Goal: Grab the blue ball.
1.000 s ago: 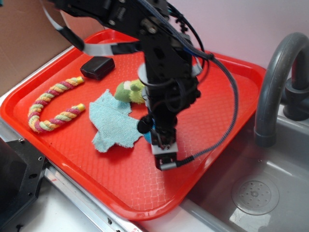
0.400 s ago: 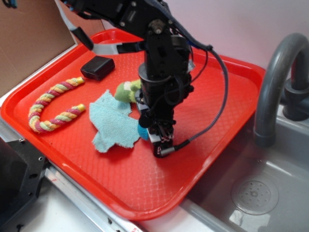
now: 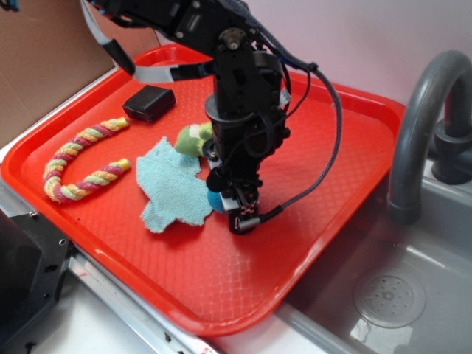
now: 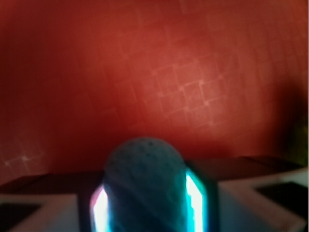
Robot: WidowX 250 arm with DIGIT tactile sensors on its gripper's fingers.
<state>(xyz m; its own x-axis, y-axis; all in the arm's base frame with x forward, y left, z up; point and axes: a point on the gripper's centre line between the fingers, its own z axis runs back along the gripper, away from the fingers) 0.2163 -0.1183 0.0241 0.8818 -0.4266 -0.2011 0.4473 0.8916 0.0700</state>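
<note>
Rubber is my guess for the small round blue ball (image 4: 145,186) with dimpled surface, so it should be light, a little soft under pressure, and not fragile. Its dimples probably give good friction, but a round body can squirt out if it is pinched off-centre; the best hold, I judge, is across its widest part, one finger on each side. The wrist view shows just this arrangement: the ball fills the gap between the two fingers (image 4: 195,203) of the black robot gripper (image 3: 237,208), which stand narrow and appear to touch it on left and right. Whether they press firmly enough to carry it, I cannot tell.

Its colour is a medium blue, slightly teal in the close light, with many tiny pits over the skin. In the exterior view only a small part of it shows at the gripper tip, low over the red plastic tray (image 3: 221,295) with grid texture, near the tray's middle.

Just beside it towards the left edge lies a flat light-blue cloth rag (image 3: 171,188). Behind, a fuzzy green plush toy (image 3: 193,139) sits near the arm. Farther towards the far left corner rests a small black box (image 3: 149,102).
</note>
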